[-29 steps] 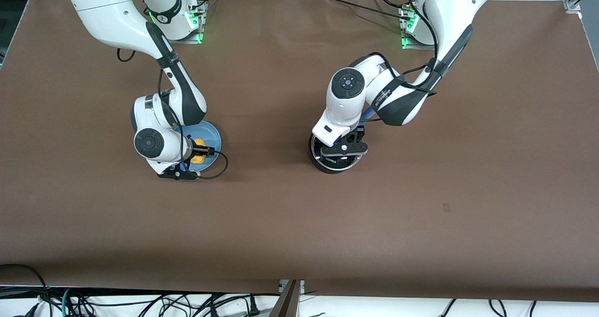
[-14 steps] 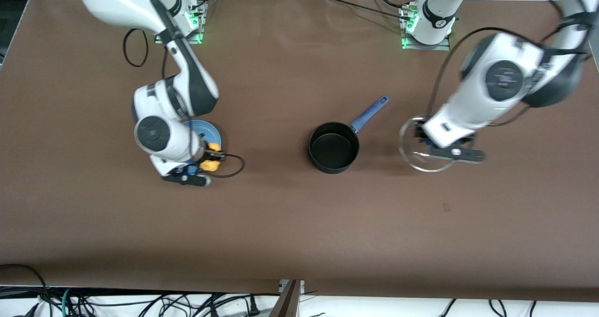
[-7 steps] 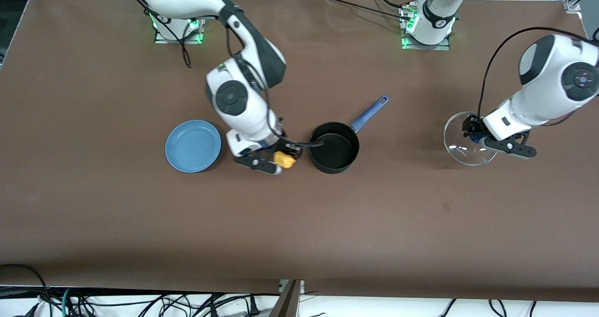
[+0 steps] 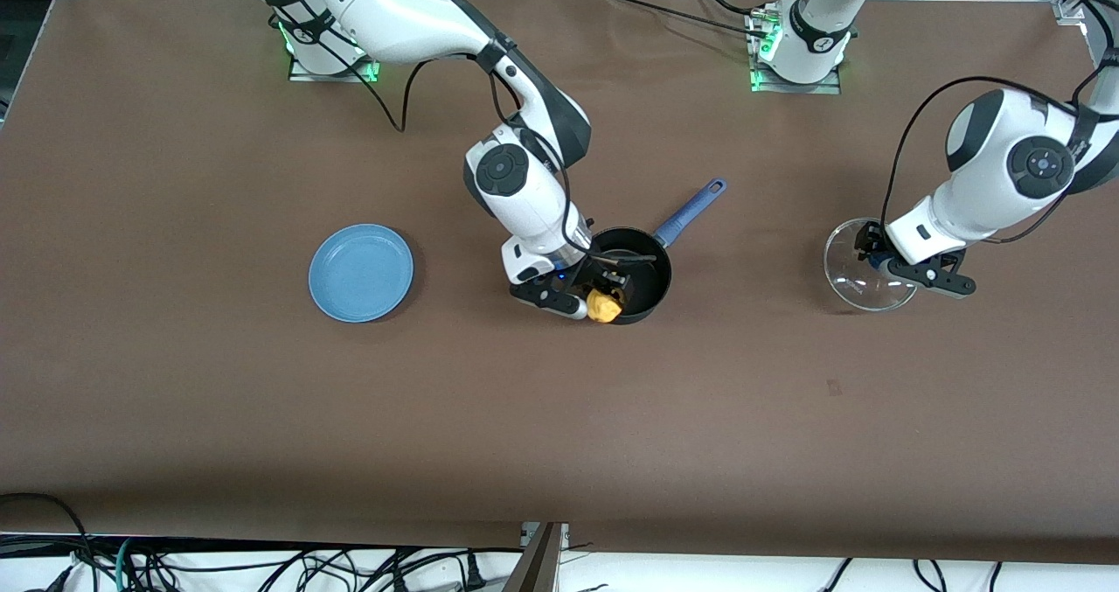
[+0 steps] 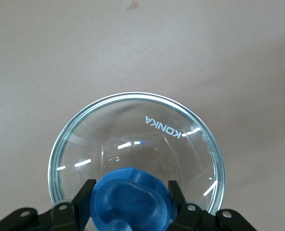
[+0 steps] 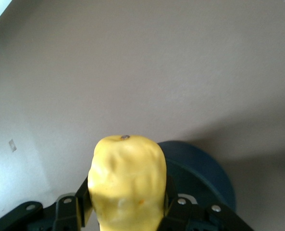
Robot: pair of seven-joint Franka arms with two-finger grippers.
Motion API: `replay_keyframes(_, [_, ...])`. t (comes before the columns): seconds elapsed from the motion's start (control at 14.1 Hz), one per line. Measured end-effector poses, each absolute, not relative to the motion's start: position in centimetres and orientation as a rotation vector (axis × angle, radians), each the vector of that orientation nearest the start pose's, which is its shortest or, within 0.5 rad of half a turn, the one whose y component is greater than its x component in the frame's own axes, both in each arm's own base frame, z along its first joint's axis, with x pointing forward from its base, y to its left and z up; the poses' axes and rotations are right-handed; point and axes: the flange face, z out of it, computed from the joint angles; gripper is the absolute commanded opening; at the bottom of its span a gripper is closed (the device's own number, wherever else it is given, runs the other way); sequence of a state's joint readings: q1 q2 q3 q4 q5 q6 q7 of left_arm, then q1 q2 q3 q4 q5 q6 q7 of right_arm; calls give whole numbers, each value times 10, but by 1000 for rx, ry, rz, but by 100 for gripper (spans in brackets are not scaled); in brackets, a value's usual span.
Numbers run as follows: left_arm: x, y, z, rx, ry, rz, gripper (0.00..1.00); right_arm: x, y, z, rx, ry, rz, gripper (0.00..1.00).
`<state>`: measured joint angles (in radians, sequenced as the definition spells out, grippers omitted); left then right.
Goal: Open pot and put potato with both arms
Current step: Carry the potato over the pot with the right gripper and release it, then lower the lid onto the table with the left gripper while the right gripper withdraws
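Over pot (image 4: 634,264) rim, potato (image 4: 603,305) upright lengthwise

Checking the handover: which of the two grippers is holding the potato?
The right gripper, over the pot, grips the potato; the left gripper grips the lid.

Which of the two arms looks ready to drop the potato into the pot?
The right arm. Its right gripper is shut on the potato and hangs over the open pot. The left gripper is busy holding the glass lid by its knob, toward the left arm's end of the table.
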<state>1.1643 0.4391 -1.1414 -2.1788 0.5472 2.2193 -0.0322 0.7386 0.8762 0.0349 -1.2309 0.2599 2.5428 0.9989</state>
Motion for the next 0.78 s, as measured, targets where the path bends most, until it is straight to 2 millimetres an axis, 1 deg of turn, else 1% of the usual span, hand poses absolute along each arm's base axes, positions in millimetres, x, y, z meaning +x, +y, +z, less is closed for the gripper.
replay_keyframes(0.07, [542,37,280,-3101,447,131,0,574,548,285,-2604,563,-139,100])
replay_keyframes(0.14, [542,38,274,-3117,445,140,0,572,550,285,-2602,561,-132,100])
replay_keyframes(0.36, [543,40,264,-3148,440,157,0,571,551,285,-2622,558,-100,100])
replay_keyframes(0.5, [544,41,256,-3153,442,172,0,575,544,290,-2689,543,-35,100])
replay_keyframes(0.57, [545,40,250,-3135,458,182,0,581,534,298,-2740,505,-4,100])
replay_keyframes(0.64, [548,39,242,-3120,466,194,10,590,519,308,-2792,443,20,100])
replay_keyframes(0.71, [552,37,234,-3109,470,204,25,601,499,318,-2838,373,36,100])
replay_keyframes(0.78, [556,34,227,-3100,469,214,53,612,478,328,-2880,308,42,100])
